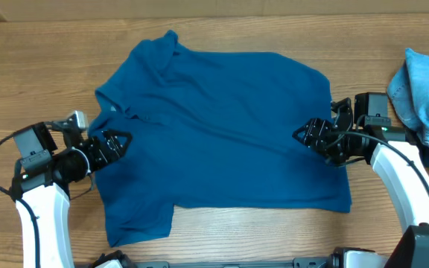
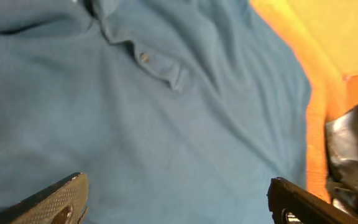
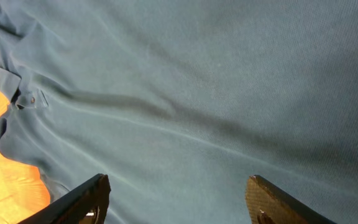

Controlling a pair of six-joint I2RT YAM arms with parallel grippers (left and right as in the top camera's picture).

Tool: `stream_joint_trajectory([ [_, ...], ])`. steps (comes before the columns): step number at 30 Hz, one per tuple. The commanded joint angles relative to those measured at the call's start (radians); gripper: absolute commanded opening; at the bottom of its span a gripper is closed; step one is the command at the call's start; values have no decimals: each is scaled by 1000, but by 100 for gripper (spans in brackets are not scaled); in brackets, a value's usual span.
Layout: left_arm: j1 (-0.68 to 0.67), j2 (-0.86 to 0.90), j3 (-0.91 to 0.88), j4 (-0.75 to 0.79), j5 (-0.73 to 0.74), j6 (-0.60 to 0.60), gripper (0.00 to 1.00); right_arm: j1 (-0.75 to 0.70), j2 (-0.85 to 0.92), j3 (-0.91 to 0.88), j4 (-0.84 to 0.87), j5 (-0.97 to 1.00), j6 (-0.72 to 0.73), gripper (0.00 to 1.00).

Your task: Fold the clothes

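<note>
Overhead, left fingers (image 1: 116, 143) and right fingers (image 1: 309, 134) gape empty along the blue shirt's (image 1: 222, 126) edges.

Wooden table (image 1: 237, 238), light brown, grain running side to side; it shows orange in both wrist views.

Pale blue garment (image 1: 425, 93) cut off at overhead's right edge, placket button (image 2: 144, 57) blurred

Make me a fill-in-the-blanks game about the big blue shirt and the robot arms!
The big deep-blue knit shirt lies spread on the ____ table.
The left gripper and the right gripper both hover over it with jaws ____.
The crumpled light-blue denim cloth lies beside the ____ arm.
Missing words: wooden; open; right.
</note>
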Motion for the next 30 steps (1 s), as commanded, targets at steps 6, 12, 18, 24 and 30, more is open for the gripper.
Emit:
stream_joint_trajectory([
  [6,3,-11,26,-272,-112,109,100,-6,-3,26,-304,90,71,87],
  [12,3,-4,25,-393,-189,111,100,-10,-3,19,-436,139,97,89],
  [18,3,0,23,-441,-295,88,100,-114,-3,-21,-379,161,109,94],
  [24,5,0,-9,-373,-482,-172,100,-222,-3,-21,-394,161,31,94],
  [30,107,41,-13,-298,-504,-217,100,-237,-3,-21,-415,162,18,94],
])
